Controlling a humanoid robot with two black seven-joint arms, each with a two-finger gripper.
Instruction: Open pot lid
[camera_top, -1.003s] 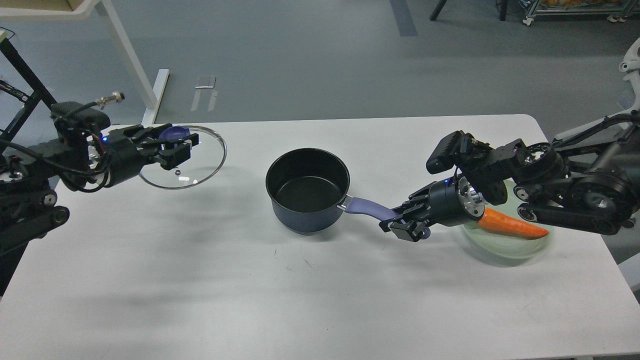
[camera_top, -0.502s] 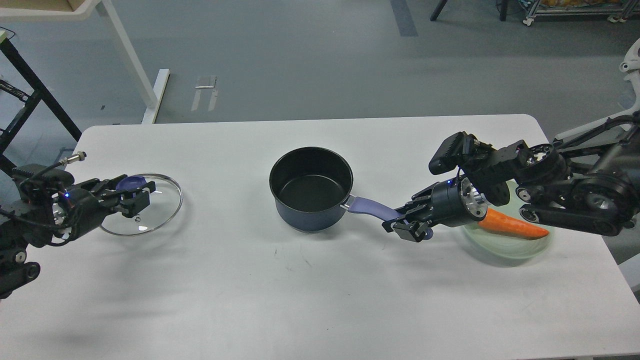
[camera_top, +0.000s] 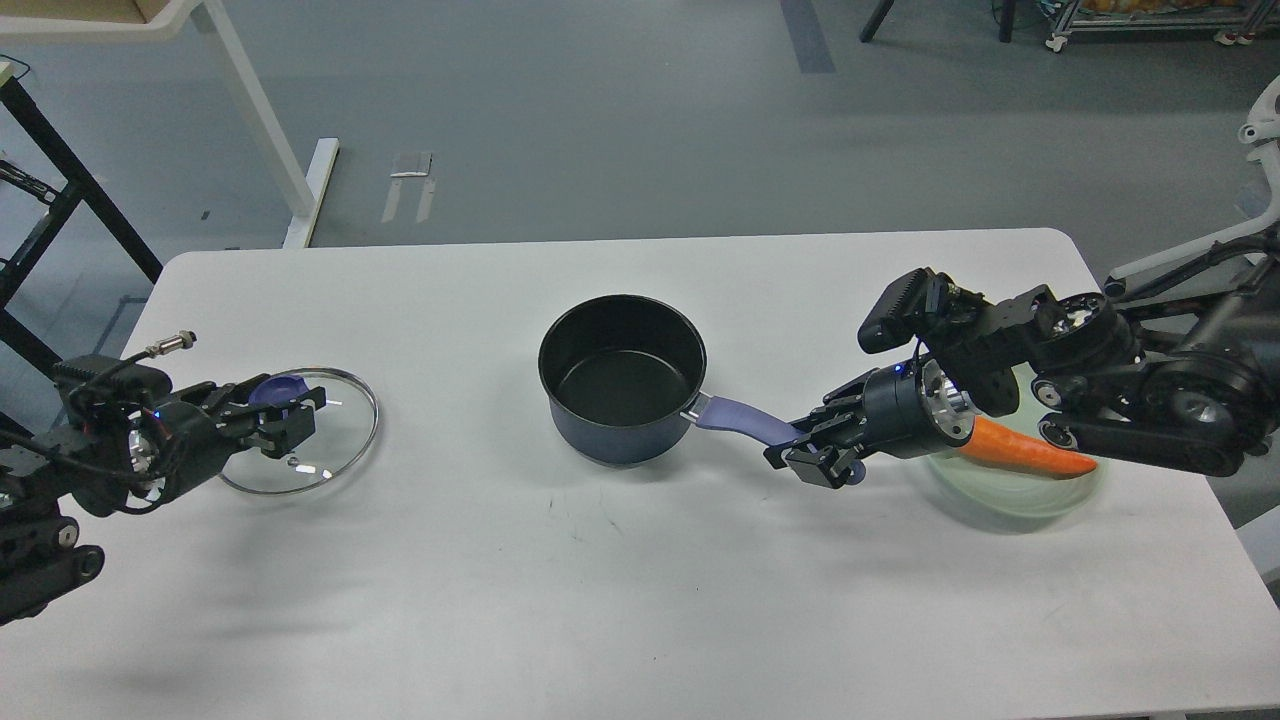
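The dark navy pot (camera_top: 620, 380) stands uncovered at the table's middle, its black inside showing and its lavender-blue handle (camera_top: 745, 417) pointing right. My right gripper (camera_top: 818, 451) is shut on the handle's end. The clear glass lid (camera_top: 300, 432) with its metal rim is at the left of the table, low over the surface. My left gripper (camera_top: 283, 405) is shut on the lid's lavender-blue knob (camera_top: 277, 389). I cannot tell whether the lid touches the table.
A pale green glass plate (camera_top: 1010, 492) with an orange carrot (camera_top: 1025, 450) lies at the right, partly under my right arm. The white table (camera_top: 640, 600) ends close to the left of my left arm. A white desk leg stands behind at the far left.
My left gripper carried the lid from a raised spot left of the pot down and outward to the left, then slightly back right. The pot and right gripper stayed almost still.
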